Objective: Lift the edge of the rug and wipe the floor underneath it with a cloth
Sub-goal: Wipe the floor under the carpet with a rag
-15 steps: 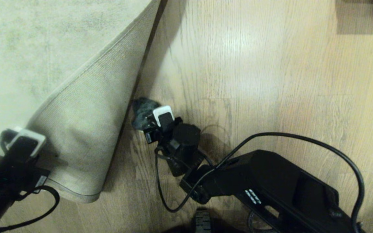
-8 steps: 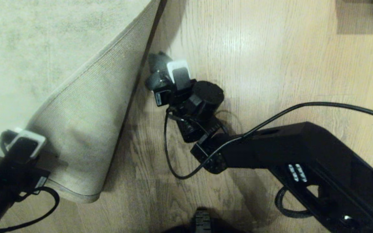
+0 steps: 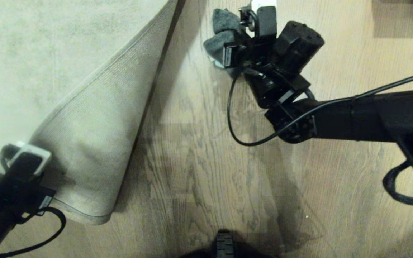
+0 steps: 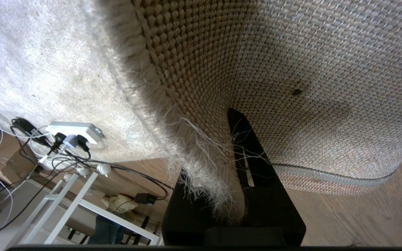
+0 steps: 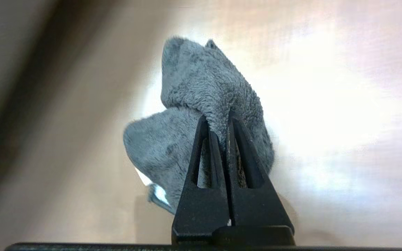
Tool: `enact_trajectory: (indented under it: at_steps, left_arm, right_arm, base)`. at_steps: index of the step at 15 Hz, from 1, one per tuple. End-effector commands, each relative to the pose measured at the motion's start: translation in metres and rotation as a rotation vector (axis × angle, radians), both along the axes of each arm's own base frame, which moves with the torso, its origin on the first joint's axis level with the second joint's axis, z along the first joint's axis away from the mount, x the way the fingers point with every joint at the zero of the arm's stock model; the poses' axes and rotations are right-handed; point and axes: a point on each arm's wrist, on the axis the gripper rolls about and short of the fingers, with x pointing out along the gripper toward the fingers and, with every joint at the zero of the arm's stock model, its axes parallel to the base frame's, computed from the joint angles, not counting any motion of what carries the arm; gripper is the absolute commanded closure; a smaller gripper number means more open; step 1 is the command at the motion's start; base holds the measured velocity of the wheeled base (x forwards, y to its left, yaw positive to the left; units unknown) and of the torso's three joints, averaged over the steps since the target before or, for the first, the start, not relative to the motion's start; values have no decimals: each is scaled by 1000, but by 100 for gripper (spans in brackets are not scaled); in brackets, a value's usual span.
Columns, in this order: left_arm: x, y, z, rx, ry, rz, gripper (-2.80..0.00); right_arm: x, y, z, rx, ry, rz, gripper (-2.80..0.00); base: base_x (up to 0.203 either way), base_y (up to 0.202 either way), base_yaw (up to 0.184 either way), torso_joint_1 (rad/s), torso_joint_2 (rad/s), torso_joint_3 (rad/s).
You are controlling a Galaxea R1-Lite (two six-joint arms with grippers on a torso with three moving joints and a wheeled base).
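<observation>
The rug edge (image 3: 95,143) is folded back over the pale rug, its woven underside facing up and its corner hanging at the near left. My left gripper (image 3: 36,154) is shut on that raised border; in the left wrist view the frayed rug edge (image 4: 201,164) sits pinched in the left gripper (image 4: 218,150). Far across the bare floor (image 3: 228,172), my right gripper (image 3: 237,39) is shut on the cloth (image 3: 221,32), a fuzzy grey-teal rag held a little above the planks. In the right wrist view the right gripper (image 5: 218,122) bites a fold of the cloth (image 5: 201,87).
A dark block or shadow (image 3: 403,18) lies at the far right corner. A black part of my base (image 3: 224,245) shows at the near edge. The right arm's cable (image 3: 235,118) loops over the floor. Beyond the rug are a power strip (image 4: 73,130) and a white rack (image 4: 82,202).
My right gripper has swept the cloth over the floor, away from me and to the right, from beside the fold to the far edge. The left gripper and rug have held still.
</observation>
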Motion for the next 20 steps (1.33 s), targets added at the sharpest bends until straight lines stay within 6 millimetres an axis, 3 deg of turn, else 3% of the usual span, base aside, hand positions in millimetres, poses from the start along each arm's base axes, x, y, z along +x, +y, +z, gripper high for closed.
enact_trajectory:
  at_steps: [1,5,9,12,16,20]
  left_arm:
    - [0,0,0,3,-1,0,0]
    - [-1,0,-2,2,9,0,0]
    - [0,0,-1,3,4,0,0]
    - [-2,0,-3,3,13,2,0]
    - [-5,0,-7,1,31,0,0]
    - [-5,-1,-8,3,36,-4,0]
  right_arm:
    - [-12,-46,20,1,1,-70,0]
    - [-41,-106,18,-8,71,-145,0]
    - [-81,-159,1,-32,150,-229,0]
    - [-123,-199,-27,-62,227,-315,0]
    - [-195,-251,-71,-64,310,-506,0]
    - [-257,-274,-126,-84,418,-632,0]
  base:
    - [0,0,0,0,0,0]
    - [0,0,0,0,0,0]
    - [0,0,0,0,0,0]
    - [0,0,0,0,0,0]
    - [0,0,0,0,0,0]
    - [0,0,0,0,0,0]
